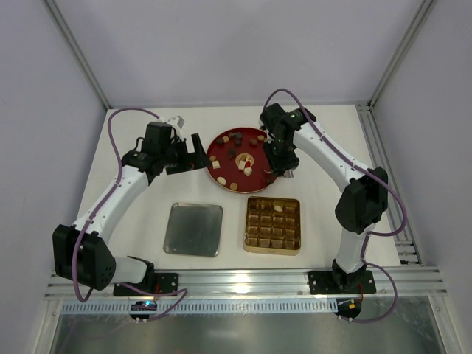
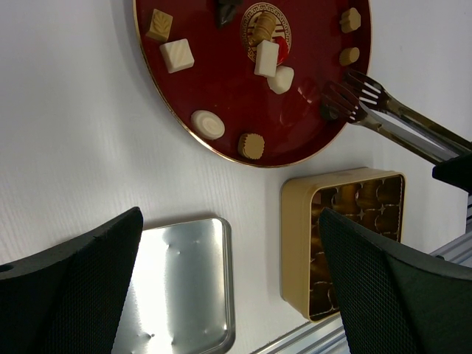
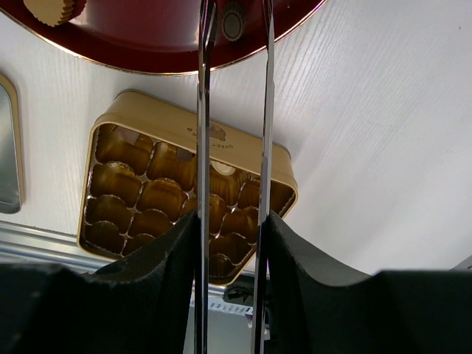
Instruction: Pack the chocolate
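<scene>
We see the white bench [image 1: 317, 199] carrying everything, with the left arm [image 1: 110, 199] bending in from one side and the right arm [image 1: 332, 158] from the other; at the far middle lies the red plate [image 2: 221, 88], and nearer the arm bases sit a flat silver tray [image 1: 192, 228] and, just to its right, the gridded tin [image 2: 295, 251], apart from each other and from the plate; the left fingers [image 2: 74, 287] hang spread wide and empty above the bench beside the plate's left edge; the right fingers [image 3: 162, 280] are clamped on a pair of metal tongs [image 2: 402, 125], pressing its two blades from the outside; the tongs reach over the plate's right rim, and we find their forked tips standing on either side of a small dark round piece [image 3: 234, 22], with a gap on each side of it in the right wrist view; nearly all of the chocolate [image 2: 177, 54] lies scattered on the plate, tan, cream-white and dark pieces, round and square, mostly apart from one another save for a small cluster near the middle; one cream piece [image 1: 278, 209] sits in a cell near the tin's far edge.
</scene>
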